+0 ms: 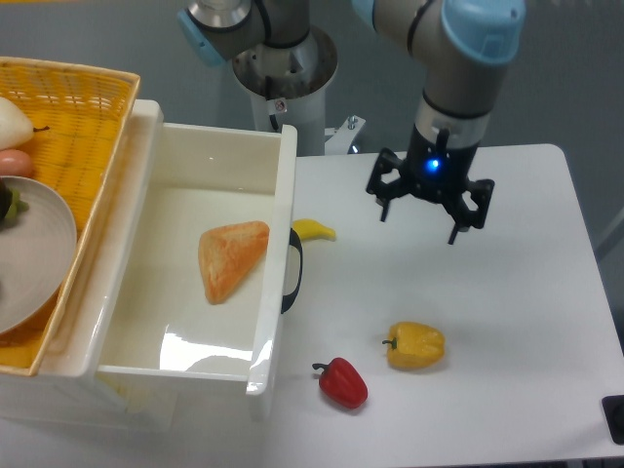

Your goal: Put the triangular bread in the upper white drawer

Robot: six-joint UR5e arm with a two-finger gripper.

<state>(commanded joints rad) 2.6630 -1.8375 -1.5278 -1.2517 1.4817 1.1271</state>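
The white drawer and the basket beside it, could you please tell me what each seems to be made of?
The white drawer looks like glossy moulded plastic: smooth walls, bright reflections on its floor, and a black curved handle that is probably plastic too. The basket appears to be woven wicker or a similar fibre, yellow and matte, with a visible weave pattern.

high fixed view, angled down, table (507, 322)

bread: one triangular bread (232, 258)
drawers: one upper white drawer (278, 210)
peppers: two, one yellow pepper (416, 345), one red pepper (342, 382)
baskets: one wicker basket (83, 102)
banana pieces: one banana-like piece (314, 230)
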